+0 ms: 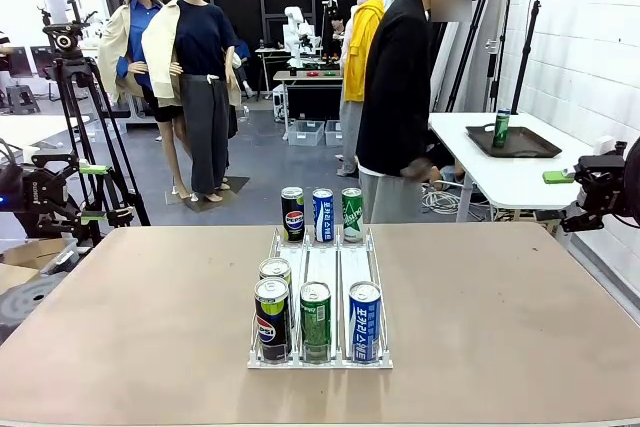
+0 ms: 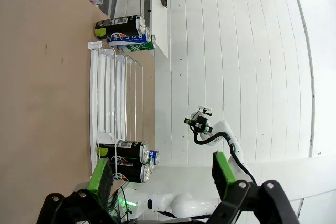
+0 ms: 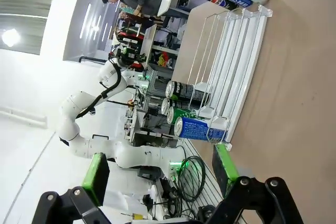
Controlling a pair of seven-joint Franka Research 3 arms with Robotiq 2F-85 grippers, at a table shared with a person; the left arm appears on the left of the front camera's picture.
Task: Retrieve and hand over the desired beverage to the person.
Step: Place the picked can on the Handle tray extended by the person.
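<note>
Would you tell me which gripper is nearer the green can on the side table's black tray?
Right. The right gripper hangs off the table's right edge, on the same side as the green can; the left gripper is off the opposite, left edge.

Front view: the person (image 1: 398, 97) at the bench's (image 1: 520, 317) far edge was cut off by the picture's top edge; legs were hidden behind the bench.

Near-edge row of the rack (image 1: 320, 352): a fourth can (image 1: 275, 270) stood behind the black cola can (image 1: 271, 318), its label hidden.

Can on the tray (image 1: 519, 143) of the white side table: too small to read.

Left wrist view: the near cans (image 2: 126, 158) overlapped; the blue can (image 2: 153, 155) was mostly hidden.
</note>
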